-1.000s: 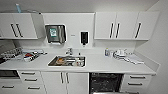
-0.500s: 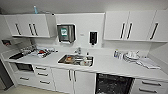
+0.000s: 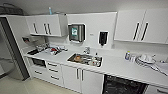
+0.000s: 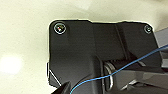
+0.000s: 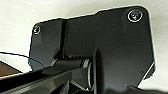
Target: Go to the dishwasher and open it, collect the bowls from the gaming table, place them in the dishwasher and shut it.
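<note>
The dishwasher point(image 3: 123, 86) shows in the head view as a dark bay under the white counter point(image 3: 117, 67), at the lower right, with faint wire racks inside. Its steel front is out of view below the picture's edge. The left wrist view looks past my arm's dark plate point(image 4: 82, 50) at a pale floor, with a blue cable point(image 4: 120, 68) across it. In the right wrist view the other arm's dark plate point(image 5: 105, 45) stands before a pale surface. Neither arm reaches into the head view.
A steel sink point(image 3: 85, 59) holding dishes sits mid-counter. A dish rack point(image 3: 146, 60) stands to its right and clutter point(image 3: 52, 50) to its left. White drawers point(image 3: 51, 71) and a built-in oven point(image 3: 38, 62) lie lower left, beside a tall dark panel point(image 3: 12, 50). Pale floor point(image 3: 30, 87) lies before them.
The whole head picture has shifted: the sink and cabinets now sit further right, so the camera has moved. Nothing in the kitchen itself has moved.
</note>
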Controlling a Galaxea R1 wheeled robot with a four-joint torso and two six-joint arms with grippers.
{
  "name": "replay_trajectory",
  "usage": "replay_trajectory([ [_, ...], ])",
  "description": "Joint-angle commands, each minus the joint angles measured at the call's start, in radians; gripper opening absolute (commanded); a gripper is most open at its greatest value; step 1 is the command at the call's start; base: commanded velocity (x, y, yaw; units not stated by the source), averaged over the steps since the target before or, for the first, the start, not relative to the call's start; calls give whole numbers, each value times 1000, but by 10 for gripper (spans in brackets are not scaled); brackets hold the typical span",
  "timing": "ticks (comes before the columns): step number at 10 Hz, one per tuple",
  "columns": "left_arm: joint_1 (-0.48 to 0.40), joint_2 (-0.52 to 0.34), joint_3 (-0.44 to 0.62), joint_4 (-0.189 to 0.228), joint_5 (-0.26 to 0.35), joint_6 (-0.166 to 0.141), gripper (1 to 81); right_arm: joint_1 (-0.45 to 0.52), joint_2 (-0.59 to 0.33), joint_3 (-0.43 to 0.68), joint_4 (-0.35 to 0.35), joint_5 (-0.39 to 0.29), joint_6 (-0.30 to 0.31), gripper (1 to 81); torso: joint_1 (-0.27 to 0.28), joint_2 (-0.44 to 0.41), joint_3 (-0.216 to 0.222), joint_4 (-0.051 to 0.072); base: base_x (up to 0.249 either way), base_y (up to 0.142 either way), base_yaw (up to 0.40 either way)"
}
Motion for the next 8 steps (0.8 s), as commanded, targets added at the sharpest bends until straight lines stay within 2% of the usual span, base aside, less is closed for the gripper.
replay_trajectory([
  [1,-49,-9,-2,1,45,6,811,59,4,6,15,-48,1,811,0,0,0,0,0,0,297],
  [3,-51,-10,-2,4,45,8,811,44,-31,85,12,0,-6,811,0,0,0,0,0,0,299],
  [4,-51,-16,-2,10,45,8,811,44,-86,196,10,3,-6,811,0,0,0,0,0,0,300],
  [5,-51,-23,2,12,48,8,811,44,-120,251,15,5,-6,811,0,0,0,0,0,0,299],
  [7,-45,-33,33,10,51,8,811,33,-134,262,18,9,-5,811,0,0,0,0,0,0,299],
  [8,-43,-52,73,12,51,8,811,24,-143,271,16,43,-6,811,0,0,0,0,0,0,299],
])
